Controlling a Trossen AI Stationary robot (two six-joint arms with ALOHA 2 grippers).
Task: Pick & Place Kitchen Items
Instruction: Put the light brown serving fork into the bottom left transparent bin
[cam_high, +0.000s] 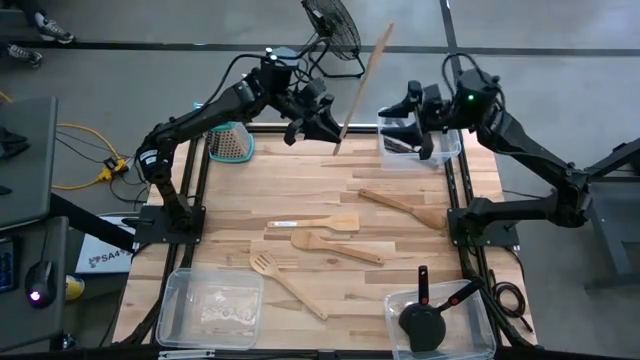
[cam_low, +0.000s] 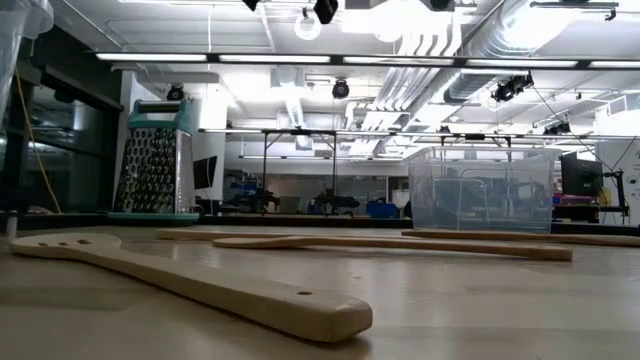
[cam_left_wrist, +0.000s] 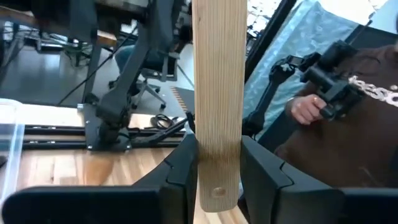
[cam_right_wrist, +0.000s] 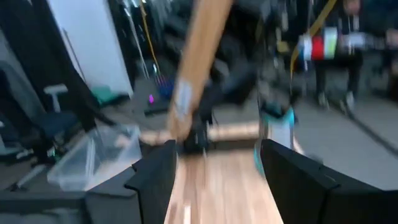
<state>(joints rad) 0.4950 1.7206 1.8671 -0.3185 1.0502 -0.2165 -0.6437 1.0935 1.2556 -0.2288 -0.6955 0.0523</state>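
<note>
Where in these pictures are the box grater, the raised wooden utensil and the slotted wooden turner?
box grater (cam_low: 155, 165): low view, on its perforated metal face.
raised wooden utensil (cam_left_wrist: 217, 93): left wrist view, on its handle.
slotted wooden turner (cam_high: 264, 264): high view, on its slotted head.

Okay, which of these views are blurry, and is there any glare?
Right wrist view: smeared throughout, so the left gripper and its wooden utensil look soft. Left wrist view: that utensil is crisp, grain visible. Low view: ceiling lights glare; the near spoon is slightly soft. High view: evenly lit.
</note>
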